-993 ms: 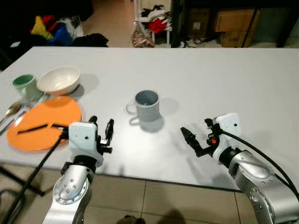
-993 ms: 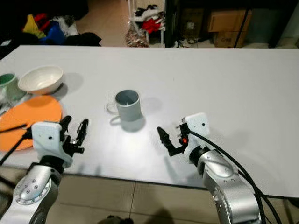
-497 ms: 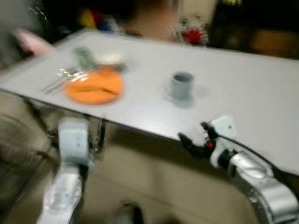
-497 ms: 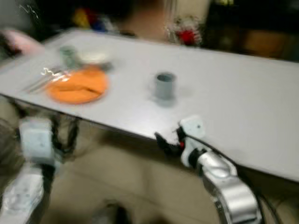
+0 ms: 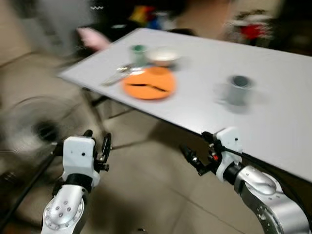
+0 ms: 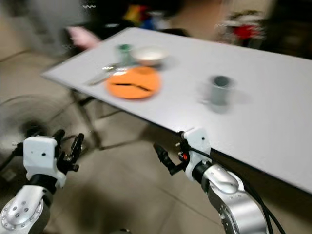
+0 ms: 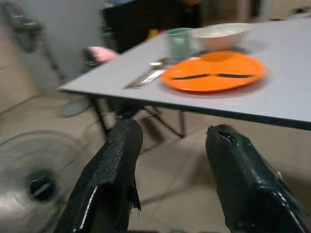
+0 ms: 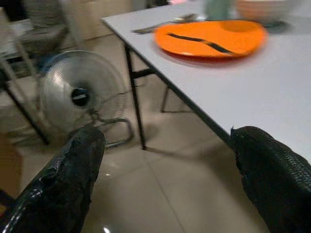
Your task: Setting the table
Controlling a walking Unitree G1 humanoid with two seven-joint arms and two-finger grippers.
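I see both grippers off the white table [image 5: 273, 122], over floor: left gripper [image 7: 170, 145] spread open, empty; right gripper [image 8: 165, 160] wide open, empty, nearer the orange plate [image 8: 209, 36].

One round orange plate [image 5: 148, 84] lies on the single white table [image 5: 273, 122], with two dark strips [image 7: 211, 76] across it (what they are cannot be told). There is one cream bowl [image 5: 164, 55], one small green cup [image 5: 138, 50] and one grey mug [image 5: 238, 89]. Beside the plate lies silver cutlery [image 7: 146, 76], at least two pieces, too blurred to count surely. One round floor fan [image 8: 80, 92] stands on the tiles.
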